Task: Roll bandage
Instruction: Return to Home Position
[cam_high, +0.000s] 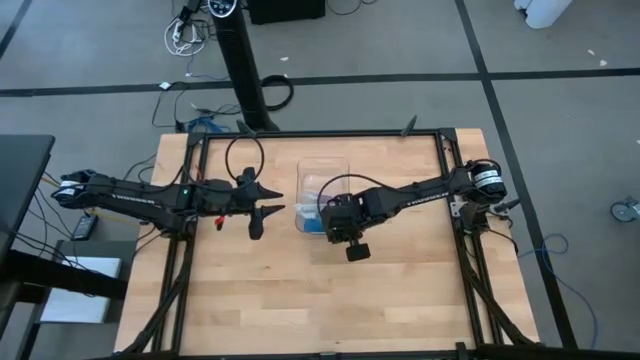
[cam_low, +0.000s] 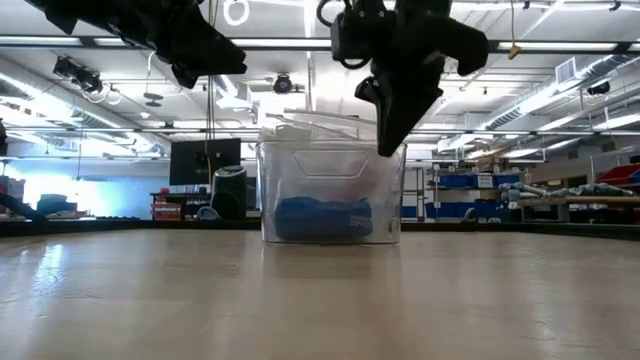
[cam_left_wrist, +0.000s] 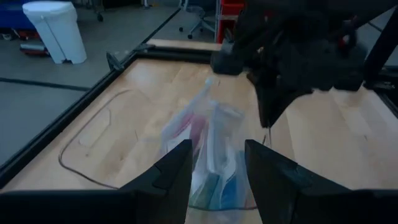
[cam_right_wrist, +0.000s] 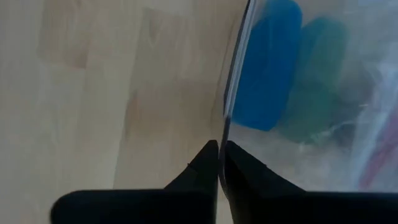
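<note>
A clear plastic box (cam_high: 305, 210) with blue contents (cam_low: 322, 218) stands on its base mid-table. A clear plastic bag (cam_left_wrist: 211, 124) sticks up out of it. Through the bag shows a magenta-pink patch, the bandage (cam_left_wrist: 189, 127). My right gripper (cam_low: 387, 150) points steeply down at the box's near wall, close to its right corner, and is shut on that wall. My left gripper (cam_left_wrist: 217, 149) hangs open above the table to the left of the box, pointing toward it, with nothing between its fingers. My right gripper pinches the top edge of the box's near wall (cam_right_wrist: 231, 106) between its two fingers, one inside the box and one outside. The fingers (cam_right_wrist: 202, 165) come from above, slanting down, only their tips below the rim. The box stands upright on the table.
Bare wood lies just beyond the box's far side. Black frame rails (cam_high: 320, 135) run along the table's far, left and right sides. Bare wood (cam_high: 320, 300) stretches from the box to the near edge.
</note>
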